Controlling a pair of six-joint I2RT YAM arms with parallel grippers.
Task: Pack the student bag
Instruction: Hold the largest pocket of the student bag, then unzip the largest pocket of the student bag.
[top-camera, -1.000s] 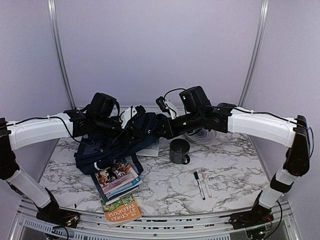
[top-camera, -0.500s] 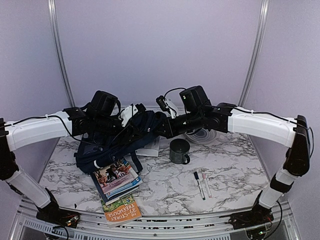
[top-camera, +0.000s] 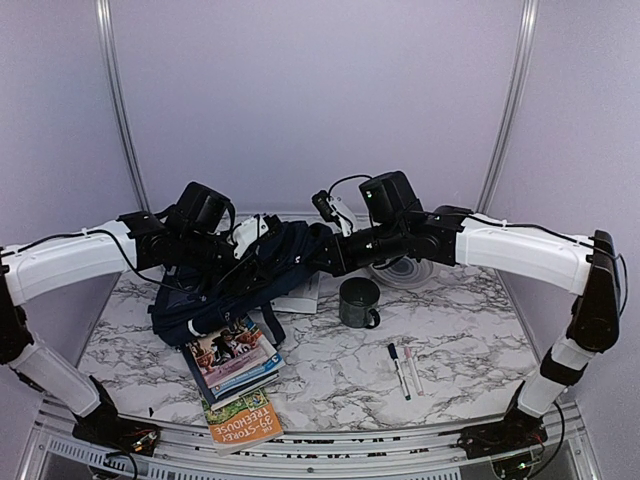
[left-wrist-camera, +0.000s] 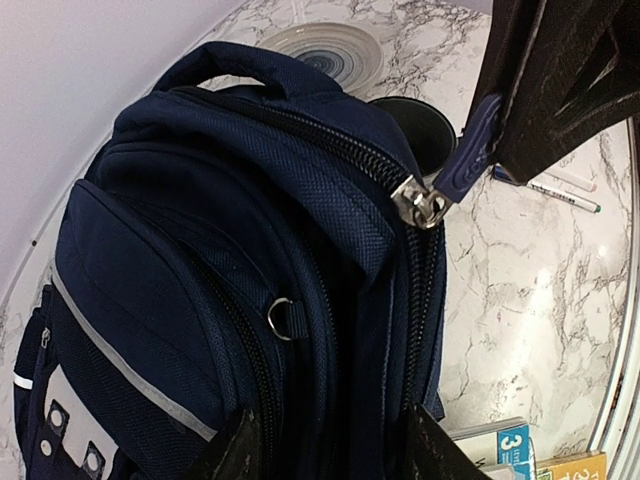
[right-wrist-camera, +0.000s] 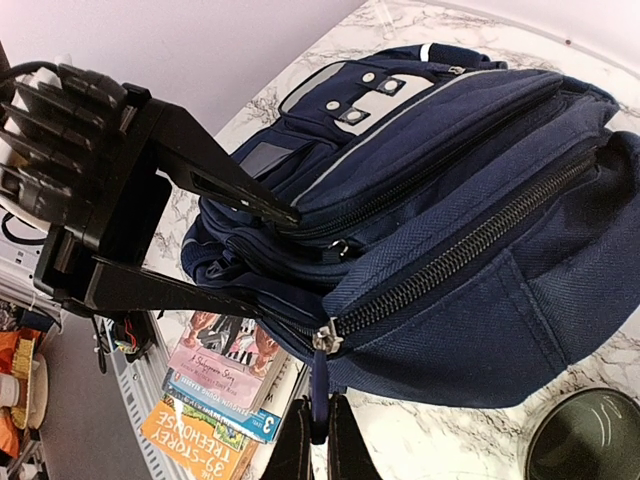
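You are working over a white marble-patterned table (top-camera: 470, 350) with plain lavender walls around it. The student bag (top-camera: 200, 305) sits left of centre, held up between your two arms, its near edge just behind a stack of books (top-camera: 235, 360). An orange "39-Storey Treehouse" book (top-camera: 243, 420) lies at the front of that stack.

Your right gripper (right-wrist-camera: 318, 425) is pinched tight on the blue zipper pull (left-wrist-camera: 470, 150) of the bag's main compartment, drawing it out from the metal slider (left-wrist-camera: 420, 200). The teeth running from the slider over the top of the bag are meshed together.

Your left gripper (left-wrist-camera: 333, 440) straddles the bag's front pockets, with its fingers apart and navy fabric between them. You cannot tell from these views whether they are pressing that fabric or only standing around it.

To the right of the bag stands a dark mug (top-camera: 359, 302). Two markers (top-camera: 400, 370) lie nearer you, and a plate with blue rings (top-camera: 405, 272) sits behind the right arm.
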